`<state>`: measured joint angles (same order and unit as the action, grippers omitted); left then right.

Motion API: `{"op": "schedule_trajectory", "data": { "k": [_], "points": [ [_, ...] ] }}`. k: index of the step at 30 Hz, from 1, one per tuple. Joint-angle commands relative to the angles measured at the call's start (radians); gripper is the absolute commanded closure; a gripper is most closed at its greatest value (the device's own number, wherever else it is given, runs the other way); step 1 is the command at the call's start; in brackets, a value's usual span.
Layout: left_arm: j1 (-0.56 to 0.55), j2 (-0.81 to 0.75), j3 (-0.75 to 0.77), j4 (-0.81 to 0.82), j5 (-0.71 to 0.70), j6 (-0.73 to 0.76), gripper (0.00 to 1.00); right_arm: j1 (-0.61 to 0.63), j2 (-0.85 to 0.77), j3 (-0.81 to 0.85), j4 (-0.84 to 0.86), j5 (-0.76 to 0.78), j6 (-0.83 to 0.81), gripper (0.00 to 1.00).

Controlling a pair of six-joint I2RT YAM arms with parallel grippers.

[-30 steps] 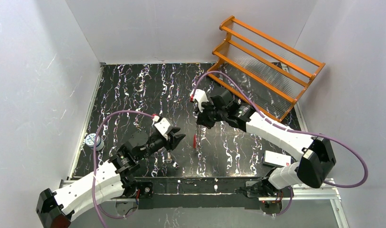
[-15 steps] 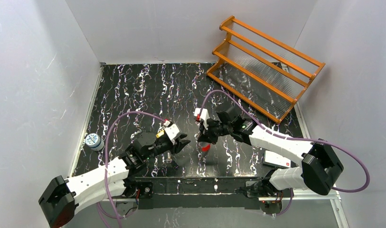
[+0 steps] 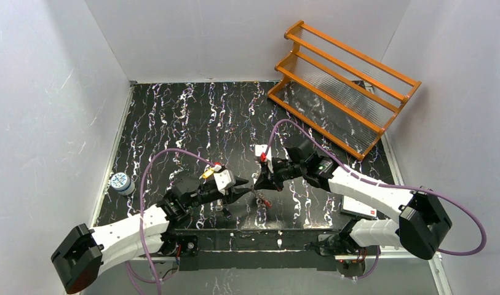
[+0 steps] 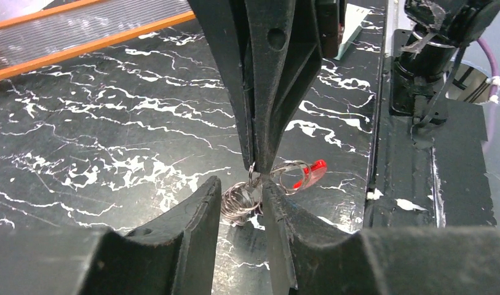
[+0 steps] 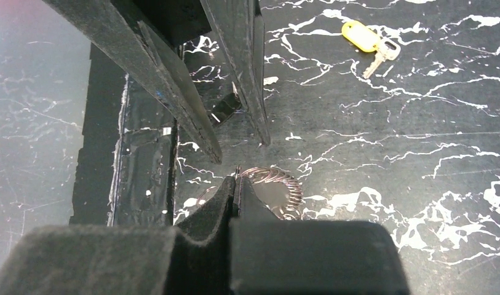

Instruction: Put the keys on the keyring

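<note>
The keyring [image 4: 293, 176], a bunch of thin wire loops with a short red section [image 4: 313, 166], hangs just above the black marbled table [image 3: 173, 117]. My right gripper [image 4: 257, 166] comes in from the right, shut on one of its loops. In its own view the right gripper [image 5: 237, 177] pinches the wire, with the coiled part [image 5: 278, 184] beside it. My left gripper [image 4: 241, 184] is open a narrow way, its tips just short of the coil. A key with a yellow tag [image 5: 365, 38] lies on the table. A small dark metal piece [image 5: 225, 109] lies on the table below the left gripper [image 5: 173, 86].
An orange rack [image 3: 342, 86] stands at the back right. A white box [image 3: 358, 206] lies near the right arm's base, and a blue-and-white roll [image 3: 120, 182] sits at the left edge. The black front rail [image 4: 432, 153] runs close by the grippers.
My right arm has brought the keyring forward and down towards the table's near middle. My left gripper has moved right to meet it, and its jaws have narrowed.
</note>
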<state>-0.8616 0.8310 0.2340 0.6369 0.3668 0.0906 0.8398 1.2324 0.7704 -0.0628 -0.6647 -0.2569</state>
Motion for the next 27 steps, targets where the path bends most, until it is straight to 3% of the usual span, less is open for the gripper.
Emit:
{"op": "schedule_trajectory", "data": {
  "k": [1, 13, 21, 27],
  "points": [
    [-0.005, 0.025, -0.002, 0.051, 0.066, 0.019, 0.72, 0.0, -0.015, 0.009, 0.049, -0.076, -0.025, 0.99],
    [-0.01, 0.111, 0.027, 0.086, 0.088, -0.004, 0.82, 0.0, -0.01, 0.011, 0.043, -0.087, -0.033, 0.99],
    [-0.013, 0.076, 0.028, 0.098, 0.068, -0.015, 0.81, 0.001, -0.007, 0.009, 0.043, -0.084, -0.032, 0.99],
    [-0.014, 0.085, 0.027, 0.098, 0.083, -0.011, 0.99, 0.0, -0.004, 0.015, 0.038, -0.089, -0.028, 0.99]
  ]
}}
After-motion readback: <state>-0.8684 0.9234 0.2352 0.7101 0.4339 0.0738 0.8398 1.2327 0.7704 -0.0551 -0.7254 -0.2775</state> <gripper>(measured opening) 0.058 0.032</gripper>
